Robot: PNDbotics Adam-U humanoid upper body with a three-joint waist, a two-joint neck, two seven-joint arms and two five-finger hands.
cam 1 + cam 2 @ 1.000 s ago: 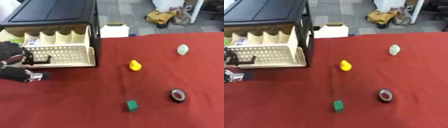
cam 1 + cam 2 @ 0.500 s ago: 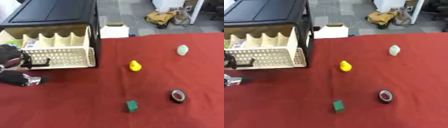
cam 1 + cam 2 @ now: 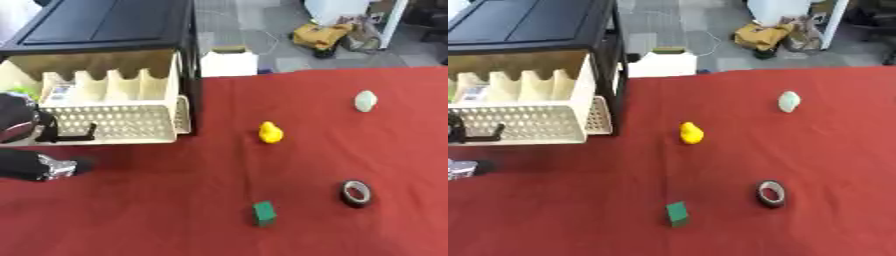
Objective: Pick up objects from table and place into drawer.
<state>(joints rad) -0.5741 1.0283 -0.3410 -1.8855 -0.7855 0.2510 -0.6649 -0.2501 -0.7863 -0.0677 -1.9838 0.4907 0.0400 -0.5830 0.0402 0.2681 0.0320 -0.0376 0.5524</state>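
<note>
The cream drawer (image 3: 105,120) is pulled out of the black cabinet (image 3: 105,27) and stands open. Inside, at its far left corner, something green and a small printed packet can be seen, but what they are is not clear.

The left hand (image 3: 22,127) is at the left edge, just in front of the drawer's black handle (image 3: 74,136). Whether its fingers are curled or straight cannot be told, but it has hold of the handle. The right hand is in no view.

Four objects are not yet in the drawer. The yellow duck (image 3: 270,132) is the nearest one, to the right of the hand. The green block (image 3: 263,213) lies closer to the robot. The black tape roll (image 3: 355,193) and the pale egg-shaped object (image 3: 365,100) are well apart from the hand, far on the right side. So most of the task seems to be left.

The surface is a red cloth (image 3: 175,210), with some creases. Behind the table there is a grey floor with a white box (image 3: 229,62) and a yellow bag (image 3: 320,35).
</note>
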